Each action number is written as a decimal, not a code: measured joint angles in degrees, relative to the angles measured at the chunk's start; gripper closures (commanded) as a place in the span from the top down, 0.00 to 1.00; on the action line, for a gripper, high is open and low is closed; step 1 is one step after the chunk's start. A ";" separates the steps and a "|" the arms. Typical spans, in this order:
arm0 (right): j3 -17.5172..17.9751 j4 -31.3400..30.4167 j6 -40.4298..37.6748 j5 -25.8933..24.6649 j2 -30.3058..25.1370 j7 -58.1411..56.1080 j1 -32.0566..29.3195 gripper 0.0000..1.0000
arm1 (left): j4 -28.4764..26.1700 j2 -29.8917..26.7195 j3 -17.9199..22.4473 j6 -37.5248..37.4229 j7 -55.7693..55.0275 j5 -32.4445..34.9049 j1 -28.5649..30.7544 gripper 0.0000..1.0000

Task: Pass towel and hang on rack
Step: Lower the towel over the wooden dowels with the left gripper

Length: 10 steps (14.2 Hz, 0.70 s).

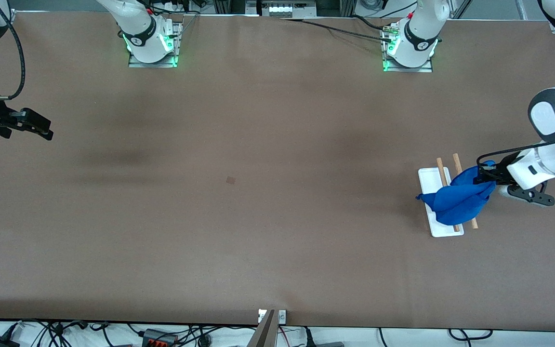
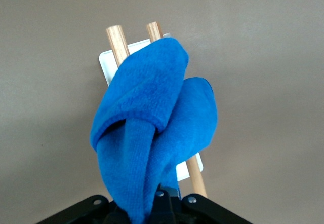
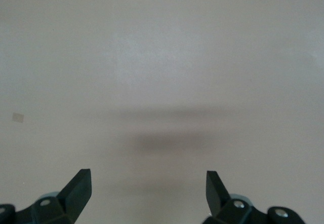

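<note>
- My left gripper (image 1: 483,177) has its fingers pinched tight on one end of the towel (image 1: 456,201), over the rack (image 1: 432,179) at the left arm's end of the bench (image 1: 258,202).
- From that pinch the towel runs bunched and twisted across both wooden rods (image 2: 117,41); its free end droops over the rack's white base, on the side toward the right arm's end. In the left wrist view it looks folded on itself, not spread.
- I judge this is the hanging step, with the hand-over done. To do it well I would lower until the cloth's weight sits on the rods, with roughly equal lengths on each side, then let go and back out straight so the fingers do not drag it off.
- Risk: released lopsided, the bunch could slide off.
- My right gripper (image 1: 36,126) waits with its fingers spread wide and nothing in them, over bare bench at the right arm's end.
</note>
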 measured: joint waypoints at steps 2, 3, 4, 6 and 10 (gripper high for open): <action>0.01 0.00 0.00 0.00 0.00 0.00 0.00 1.00 | -0.82 0.23 0.40 1.48 1.61 0.00 0.02 0.00; 0.01 0.00 0.00 0.00 0.00 0.00 0.00 1.00 | -1.00 0.38 0.86 2.26 3.00 0.00 0.05 0.00; 0.01 0.00 0.00 0.00 0.00 0.01 0.00 1.00 | -1.14 0.70 1.36 3.16 4.43 0.00 0.17 0.00; 0.01 0.00 0.00 0.00 0.01 0.01 0.00 1.00 | -1.29 1.82 2.05 4.41 6.03 0.00 0.75 0.00; 0.01 -0.01 0.00 0.00 0.22 0.01 0.00 1.00 | -1.66 4.00 2.24 7.46 6.86 0.00 1.04 0.02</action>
